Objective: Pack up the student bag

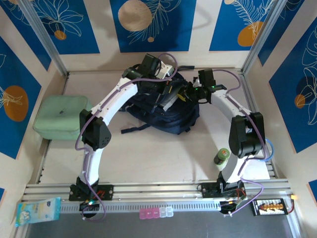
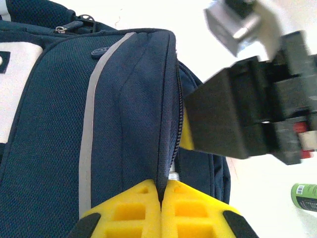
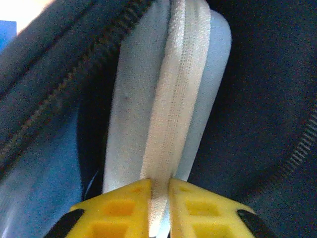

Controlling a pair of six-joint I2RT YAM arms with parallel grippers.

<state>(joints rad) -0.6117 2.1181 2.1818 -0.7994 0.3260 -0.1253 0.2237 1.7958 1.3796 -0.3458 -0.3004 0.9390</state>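
Yellow fingertips of the right claw [image 3: 159, 208] pinch the zip seam of a pale pouch [image 3: 129, 99] in the open mouth of the student bag [image 1: 166, 119], which lies at the back middle of the tabletop [image 1: 148, 158]. Beside it, the left claw [image 2: 161, 208] is clamped on the bag's zipper edge. A green case [image 1: 59, 119] sits well to the left, and a green bottle [image 1: 221, 157] stands near the right arm's base.

The student bag [image 1: 168, 119] is big and dark blue, with a grey stripe and white patches. It lies on the surface [image 1: 148, 156], far back in the middle, zip open.
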